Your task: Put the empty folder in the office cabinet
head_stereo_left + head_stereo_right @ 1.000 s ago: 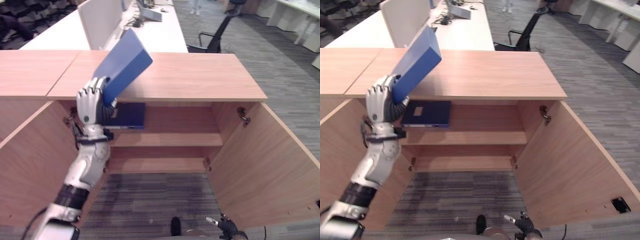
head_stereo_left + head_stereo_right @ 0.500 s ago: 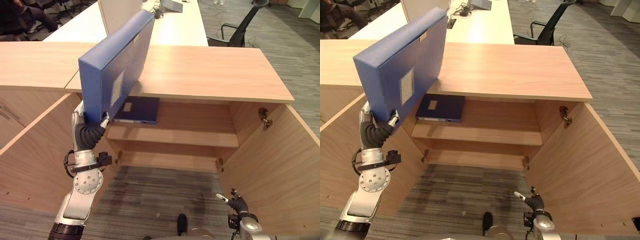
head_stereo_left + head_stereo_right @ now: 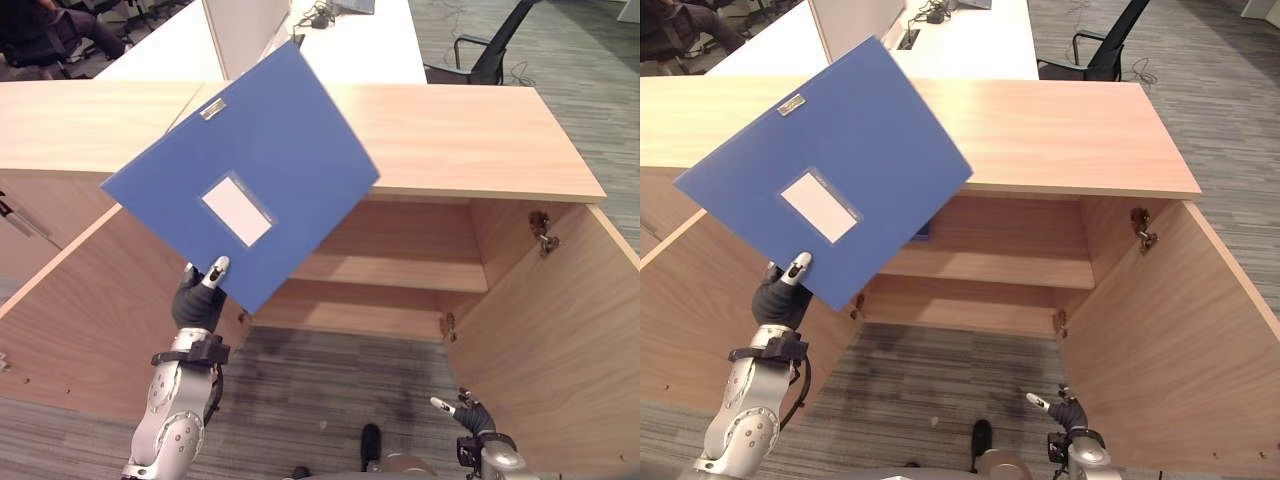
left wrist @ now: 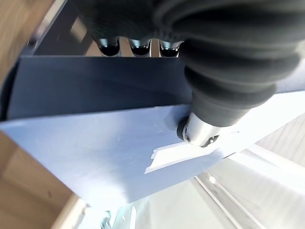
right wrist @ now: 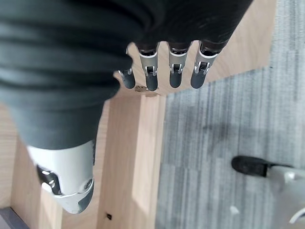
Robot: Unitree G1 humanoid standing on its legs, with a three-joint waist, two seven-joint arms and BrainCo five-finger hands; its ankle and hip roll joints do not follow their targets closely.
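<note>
A blue folder (image 3: pixel 250 190) with a white label pocket hangs tilted in front of the open office cabinet (image 3: pixel 450 140), its flat face toward me. My left hand (image 3: pixel 200 300) is shut on its lower corner, thumb (image 4: pixel 200 133) on the face and fingers (image 4: pixel 133 47) behind. The folder covers the left part of the upper shelf (image 3: pixel 400 270); a sliver of a darker folder (image 3: pixel 923 232) lying there peeks out past its edge. My right hand (image 3: pixel 470 415) hangs low near the right door, open, fingers (image 5: pixel 174 71) straight over the carpet.
Both cabinet doors stand swung out, the left door (image 3: pixel 80 300) and the right door (image 3: pixel 560 330). A lower shelf (image 3: pixel 350 320) lies under the upper one. White desks (image 3: pixel 340 40), an office chair (image 3: pixel 490 50) and a seated person (image 3: pixel 40 30) are behind the cabinet.
The folder has turned from edge-on to broad face toward me, and my left hand has dropped lower before the left door. The camera has shifted slightly.
</note>
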